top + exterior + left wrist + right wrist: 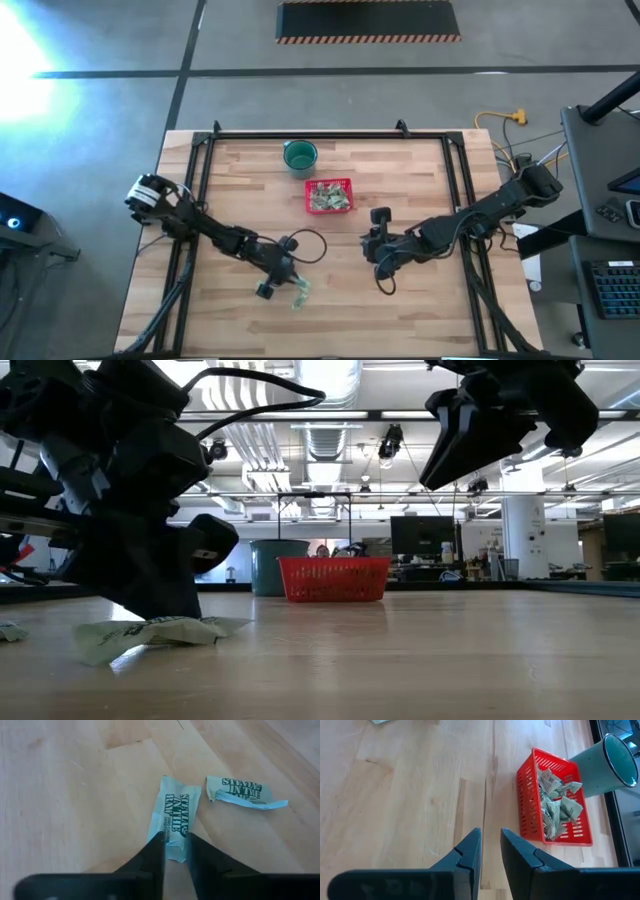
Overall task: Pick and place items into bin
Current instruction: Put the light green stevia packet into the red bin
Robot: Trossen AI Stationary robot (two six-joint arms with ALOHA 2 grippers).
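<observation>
Pinching a packet near the worktop's front edge
Left gripper fingers straddle the sweetener packet end, long axis running away; right gripper hangs narrowly parted, empty

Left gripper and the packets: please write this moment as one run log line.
left gripper: closing on packet on table | second packet: beside it | right gripper: empty, raised | red basket: holds packets

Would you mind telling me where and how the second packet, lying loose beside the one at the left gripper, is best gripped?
Probably across its narrow middle, from straight above: the loose packet lies flat on the table, a long thin strip, so fingers should straddle its short width.
</observation>
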